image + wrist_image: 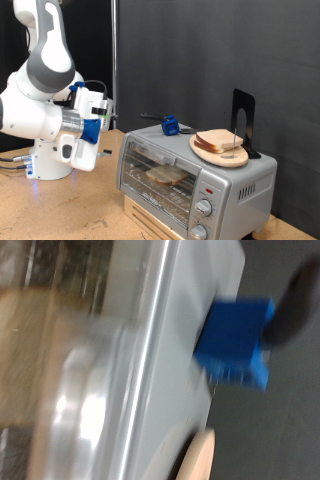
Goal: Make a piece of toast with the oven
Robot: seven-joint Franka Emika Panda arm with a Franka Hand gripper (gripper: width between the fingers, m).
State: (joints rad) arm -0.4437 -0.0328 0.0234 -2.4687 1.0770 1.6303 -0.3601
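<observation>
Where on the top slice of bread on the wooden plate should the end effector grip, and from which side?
Grip the top slice across its crusted edges, coming from above. It lies flat on a stack on the wooden plate atop the oven, so its sides are exposed, while the black stand probably blocks the exterior view's right.

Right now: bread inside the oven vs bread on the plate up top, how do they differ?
The slice in the oven lies flat on the wire rack behind the shut glass door; the slices on the plate sit in the open on the round wooden plate on the oven roof. The one inside looks like a single slice, dimmer through the glass; the ones on top are stacked and brightly lit. Both show pale crumb with tan crust. The gripper touches neither.
</observation>
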